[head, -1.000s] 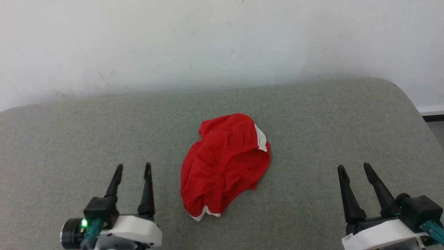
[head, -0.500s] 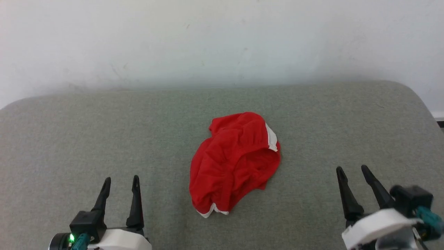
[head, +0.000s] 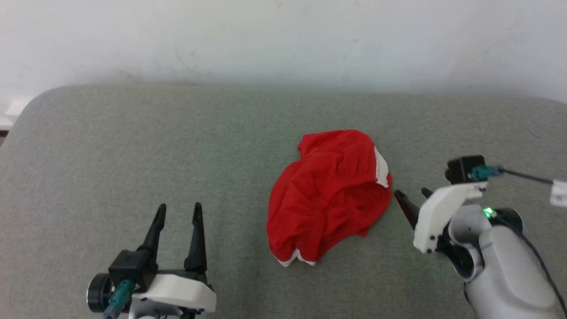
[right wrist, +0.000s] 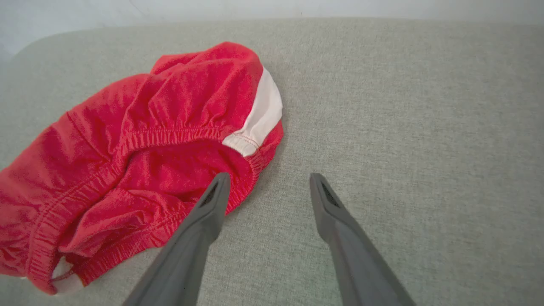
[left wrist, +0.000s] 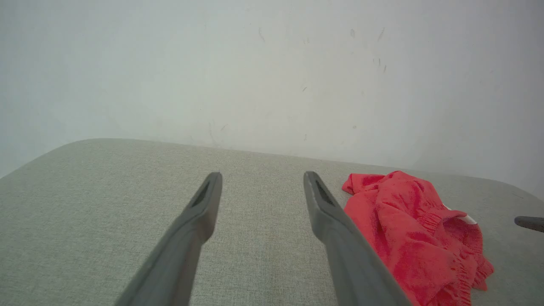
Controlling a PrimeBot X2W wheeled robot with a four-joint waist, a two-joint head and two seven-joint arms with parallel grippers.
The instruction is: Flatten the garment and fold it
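Observation:
The garment (head: 330,195) lies crumpled in a red heap on the grey-green padded surface (head: 133,146), a white stripe band (head: 380,167) at its right edge and a bit of white at its near hem. My right gripper (head: 411,192) is open just right of the heap, fingers pointing at it. In the right wrist view the garment (right wrist: 161,140) sits ahead and to the left of the open right gripper (right wrist: 270,176); one fingertip (right wrist: 221,180) is at the elastic edge. My left gripper (head: 179,207) stands open and empty, well left of the garment (left wrist: 408,225).
A white wall (head: 283,40) rises right behind the padded surface. The surface's rounded left corner (head: 20,113) drops off at the far left. Bare padding stretches left of and behind the heap. The right forearm (head: 500,257) hangs over the near right part.
The head camera has turned, shifting the whole picture. My right arm has swung in from the lower right, bringing its open fingers up to the garment's right edge. The garment lies as before.

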